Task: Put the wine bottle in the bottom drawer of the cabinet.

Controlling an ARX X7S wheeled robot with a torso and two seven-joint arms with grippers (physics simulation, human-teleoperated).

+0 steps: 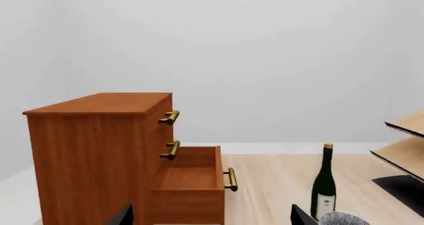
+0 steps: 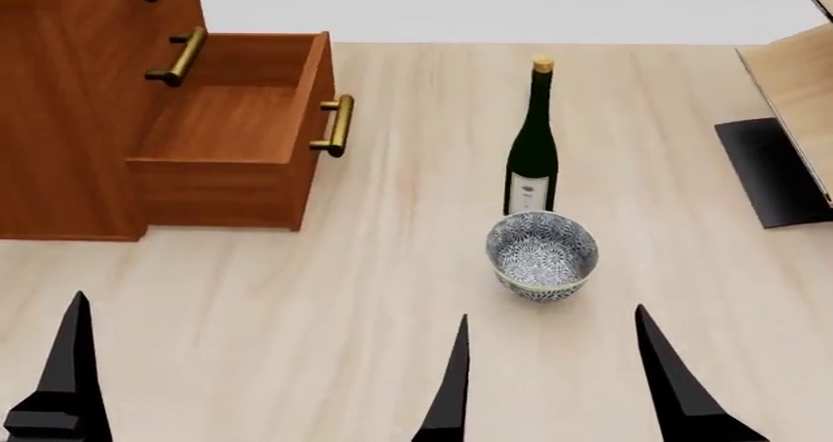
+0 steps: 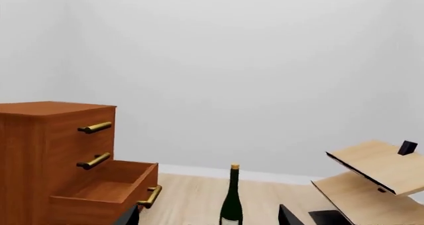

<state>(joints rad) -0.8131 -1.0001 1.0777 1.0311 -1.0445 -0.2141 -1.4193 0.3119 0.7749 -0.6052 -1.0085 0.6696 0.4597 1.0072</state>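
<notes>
Head view: wine bottle (image 2: 532,149) upright on floor, just behind bowl (image 2: 543,256), right of open bottom drawer (image 2: 234,120). Right gripper (image 2: 560,379) open, empty; left gripper's state unclear. Glass: rigid, slippery, likely top-heavy; grasp mid-body.

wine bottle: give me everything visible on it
The wine bottle is slim, dark green and glassy-looking, with a long neck, a tan top and a white label low on its body. It stands upright on the pale wood surface, right of the open bottom drawer, just behind the blue-patterned bowl. No gripper touches it.
</notes>
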